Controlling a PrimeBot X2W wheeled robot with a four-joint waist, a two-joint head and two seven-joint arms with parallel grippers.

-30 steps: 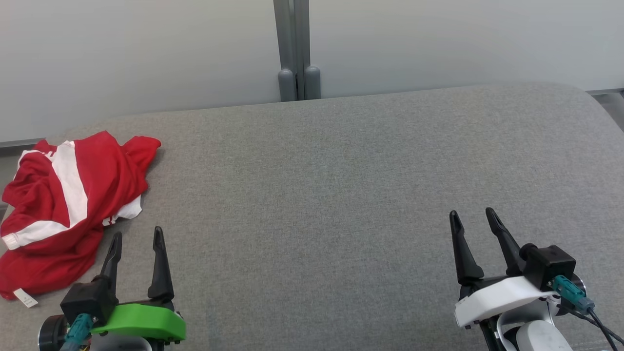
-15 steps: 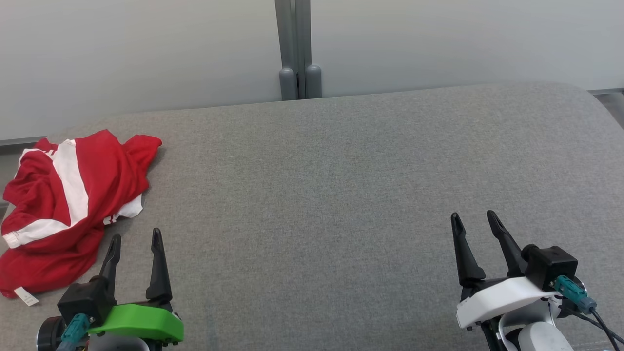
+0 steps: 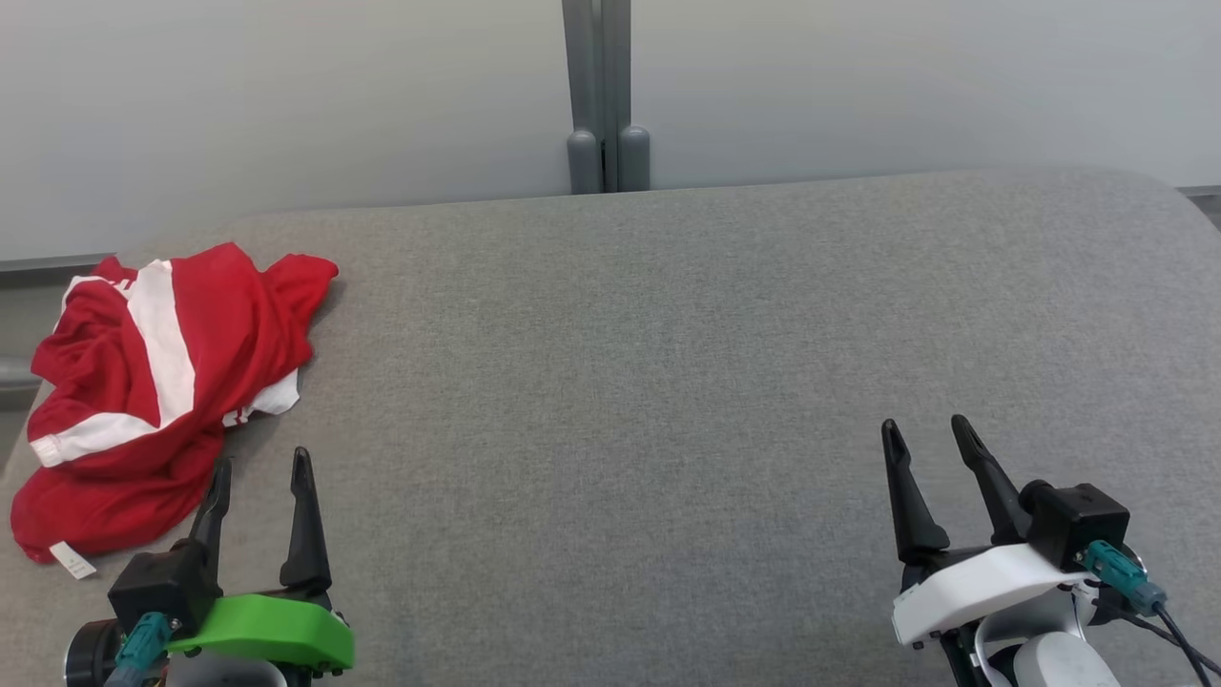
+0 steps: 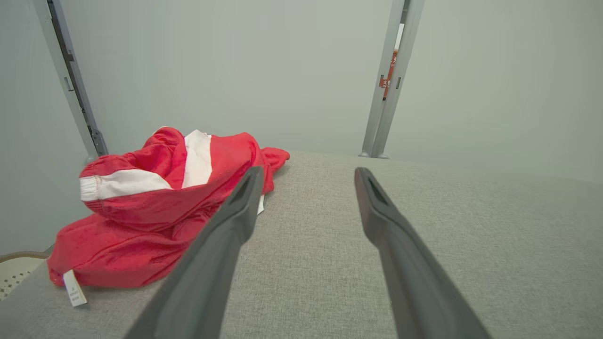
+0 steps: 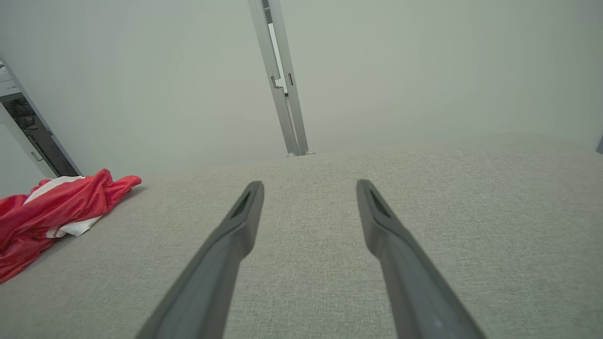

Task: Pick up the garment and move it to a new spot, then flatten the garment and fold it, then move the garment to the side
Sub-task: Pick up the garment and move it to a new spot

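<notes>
Head view: we see crumpled red-and-white garment (image 3: pixel 162 382) at left edge of grey fabric tabletop (image 3: pixel 620 382), just beyond left hand (image 3: pixel 262 459). Right hand (image 3: pixel 925 424) well apart from it. Both hands spread, empty.
Left wrist view: garment (image 4: pixel 155 207) near, left of fingers.
Right wrist view: garment (image 5: pixel 52 207) far left.

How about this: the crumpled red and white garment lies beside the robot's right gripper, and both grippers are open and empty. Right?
Not quite. The head view shows the garment lying beside the left gripper, at the left end of the grey surface, far from the right gripper. Both grippers are open and empty, as you said.
</notes>
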